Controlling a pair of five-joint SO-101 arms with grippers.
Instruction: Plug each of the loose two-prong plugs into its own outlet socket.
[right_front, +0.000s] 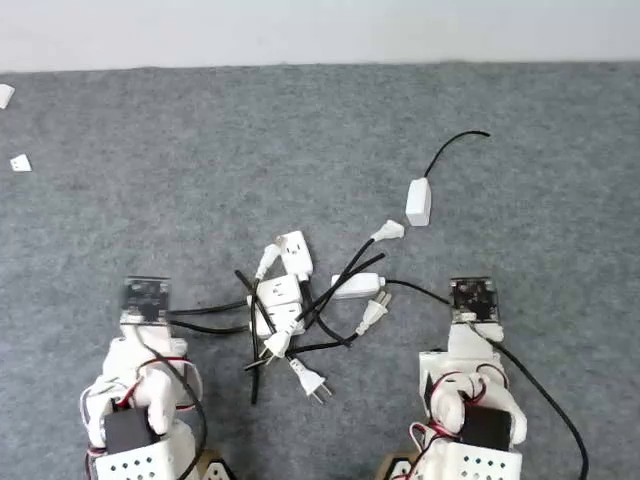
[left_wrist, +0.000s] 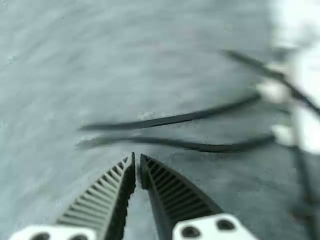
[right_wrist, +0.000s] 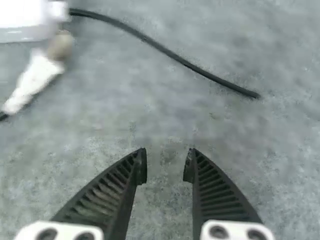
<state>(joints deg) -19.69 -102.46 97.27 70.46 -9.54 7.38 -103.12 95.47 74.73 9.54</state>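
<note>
Here, plugs (right_front: 372, 314) (tangled) lie between left tool (left_wrist: 137, 158) and right tool (right_wrist: 165, 163).

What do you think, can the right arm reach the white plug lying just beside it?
Probably yes. The white plug lies on bare carpet close beside the right gripper, with nothing on top of it, and the jaws stand open.
</note>
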